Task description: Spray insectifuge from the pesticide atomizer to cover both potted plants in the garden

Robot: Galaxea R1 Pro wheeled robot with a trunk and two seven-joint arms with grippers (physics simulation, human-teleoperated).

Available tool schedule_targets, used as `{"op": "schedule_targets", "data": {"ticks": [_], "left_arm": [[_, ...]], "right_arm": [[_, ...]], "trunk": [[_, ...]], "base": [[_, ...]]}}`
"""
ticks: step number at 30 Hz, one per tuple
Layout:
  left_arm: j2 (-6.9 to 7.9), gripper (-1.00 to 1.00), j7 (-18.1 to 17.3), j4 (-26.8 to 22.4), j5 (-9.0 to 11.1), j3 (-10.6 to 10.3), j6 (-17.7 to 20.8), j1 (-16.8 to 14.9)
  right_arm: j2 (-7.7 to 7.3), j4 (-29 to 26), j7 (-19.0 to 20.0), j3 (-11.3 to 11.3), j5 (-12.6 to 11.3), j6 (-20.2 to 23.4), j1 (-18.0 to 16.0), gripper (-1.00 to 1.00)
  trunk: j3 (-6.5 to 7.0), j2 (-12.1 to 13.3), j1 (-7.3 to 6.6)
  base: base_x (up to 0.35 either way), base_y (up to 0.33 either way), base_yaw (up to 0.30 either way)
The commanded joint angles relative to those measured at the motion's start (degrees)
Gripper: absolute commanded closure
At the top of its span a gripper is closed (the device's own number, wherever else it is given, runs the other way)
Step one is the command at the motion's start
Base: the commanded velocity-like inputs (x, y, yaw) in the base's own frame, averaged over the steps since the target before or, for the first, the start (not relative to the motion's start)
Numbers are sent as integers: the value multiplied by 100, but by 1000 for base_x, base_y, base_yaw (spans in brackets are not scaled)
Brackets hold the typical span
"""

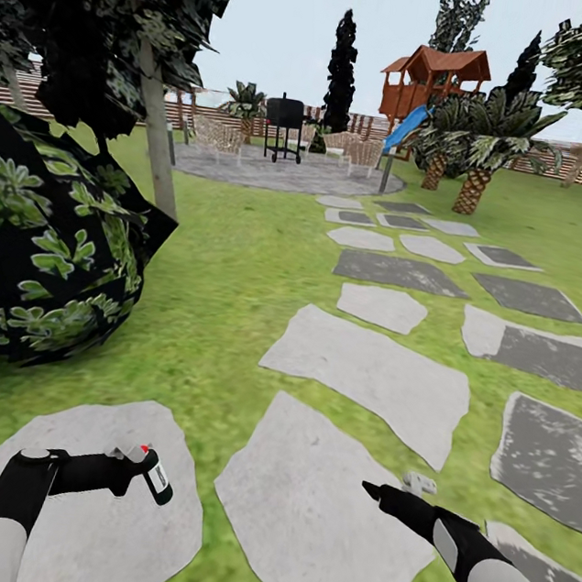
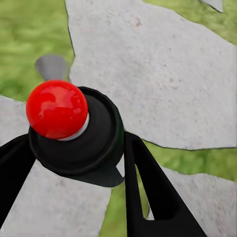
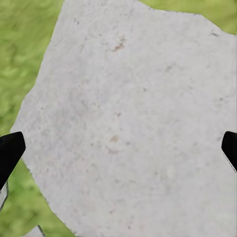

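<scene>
Carrying pesticide atomizer (image 1: 155,476) along the stepping stones (image 1: 367,372), plants not reached.
Left gripper (image 1: 138,468) clamps it near-left, red cap up, ready for spraying; right gripper (image 1: 376,492) spread, empty.

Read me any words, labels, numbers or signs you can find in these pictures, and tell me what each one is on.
There is no readable text.
Pesticide atomizer, held in the left gripper: a white label patch on its black body, too small and blurred to read; its red top carries no marking.
Stepping stones, grill and playhouse: no writing visible.
</scene>
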Motion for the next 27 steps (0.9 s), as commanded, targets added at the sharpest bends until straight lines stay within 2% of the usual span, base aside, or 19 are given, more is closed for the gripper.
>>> {"op": "schedule_targets", "data": {"ticks": [1,7,27], "left_arm": [[-1,100,-30,-6,-23,27,53,-6],[-2,100,-30,-6,-23,28,54,-7],[-13,100,-30,-3,-23,20,54,-6]], "right_arm": [[5,4,29,-50,41,40,-2,-100],[37,626,27,-40,45,40,-2,-100],[39,701,27,-32,50,40,2,-100]], "trunk": [[-5,-2,2],[-4,-2,2],[-4,-2,2]], "base": [[327,0,0],[336,0,0],[339,0,0]]}}
